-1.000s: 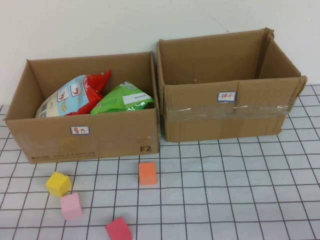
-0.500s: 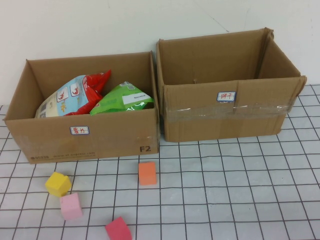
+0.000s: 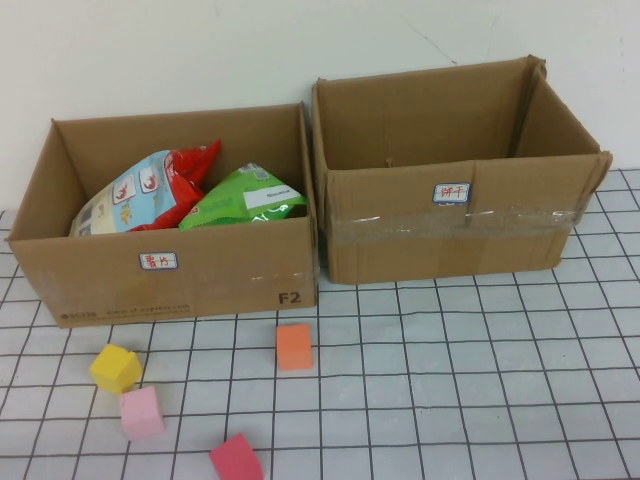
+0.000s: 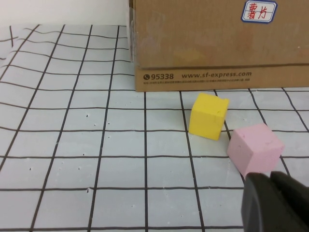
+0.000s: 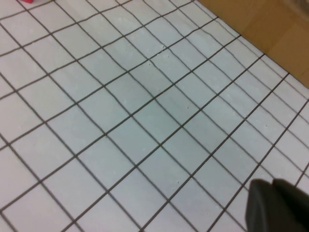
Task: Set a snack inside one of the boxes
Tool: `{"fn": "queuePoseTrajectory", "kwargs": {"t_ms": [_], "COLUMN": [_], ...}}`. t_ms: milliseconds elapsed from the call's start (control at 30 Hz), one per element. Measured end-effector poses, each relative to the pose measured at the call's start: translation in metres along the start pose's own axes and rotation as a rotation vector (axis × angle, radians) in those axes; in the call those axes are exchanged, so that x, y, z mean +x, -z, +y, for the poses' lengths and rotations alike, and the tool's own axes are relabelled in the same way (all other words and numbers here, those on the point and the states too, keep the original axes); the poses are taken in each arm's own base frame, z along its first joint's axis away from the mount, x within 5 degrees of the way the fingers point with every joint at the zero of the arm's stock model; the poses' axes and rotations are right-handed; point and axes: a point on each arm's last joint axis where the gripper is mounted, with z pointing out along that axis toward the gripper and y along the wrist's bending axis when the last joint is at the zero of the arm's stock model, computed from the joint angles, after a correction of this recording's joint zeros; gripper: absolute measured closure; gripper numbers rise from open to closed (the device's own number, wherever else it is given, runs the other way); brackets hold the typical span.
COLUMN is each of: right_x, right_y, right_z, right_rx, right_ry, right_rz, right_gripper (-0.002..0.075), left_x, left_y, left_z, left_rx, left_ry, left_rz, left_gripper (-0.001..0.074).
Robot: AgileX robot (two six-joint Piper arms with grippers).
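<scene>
Two open cardboard boxes stand at the back in the high view. The left box holds a red and white snack bag and a green snack bag. The right box looks empty inside. Neither arm shows in the high view. My left gripper is shut and empty, well above the table, well short of a pink cube in front of the left box. My right gripper is shut and empty above bare grid table, with a box corner beyond it.
Foam cubes lie on the grid table in front of the left box: yellow, pink, red at the front edge, and orange. The yellow cube also shows in the left wrist view. A white wall is behind the boxes.
</scene>
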Motion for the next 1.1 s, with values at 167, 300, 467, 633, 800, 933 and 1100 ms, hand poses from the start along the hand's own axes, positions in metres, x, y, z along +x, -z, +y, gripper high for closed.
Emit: {"fn": "queuePoseTrajectory", "kwargs": {"t_ms": [167,300,467,633,800,933,1100], "right_x": [0.001,0.009,0.038,0.066,0.077,0.081,0.081], "right_y": [0.009,0.008,-0.01,-0.022,-0.023,-0.025,-0.024], "right_z": [-0.006,-0.011,-0.009,-0.002,0.001,0.003,0.003], "right_rx": [0.118,0.264,0.427,0.527,0.554,0.542,0.543], "right_ry": [-0.038,-0.102,-0.187,-0.299,-0.402,-0.441,-0.436], "right_rz": [-0.046,-0.074,-0.133,-0.176,-0.116,-0.072,-0.065], "right_gripper": [0.0725,0.0725,0.0725,0.0726,0.0726,0.0726,0.0726], "left_x": [0.0,0.0,0.0,0.0,0.0,0.0,0.0], "left_y": [0.0,0.0,0.0,0.0,0.0,0.0,0.0], "left_z": [0.0,0.0,0.0,0.0,0.0,0.0,0.0], "left_rx": [0.0,0.0,0.0,0.0,0.0,0.0,0.0], "left_ry": [0.0,0.0,0.002,0.002,0.002,0.002,0.002], "left_rz": [0.0,0.0,0.0,0.0,0.0,0.001,0.001], "left_gripper": [0.0736,0.0736,0.0736,0.0736,0.0736,0.0736,0.0736]}}
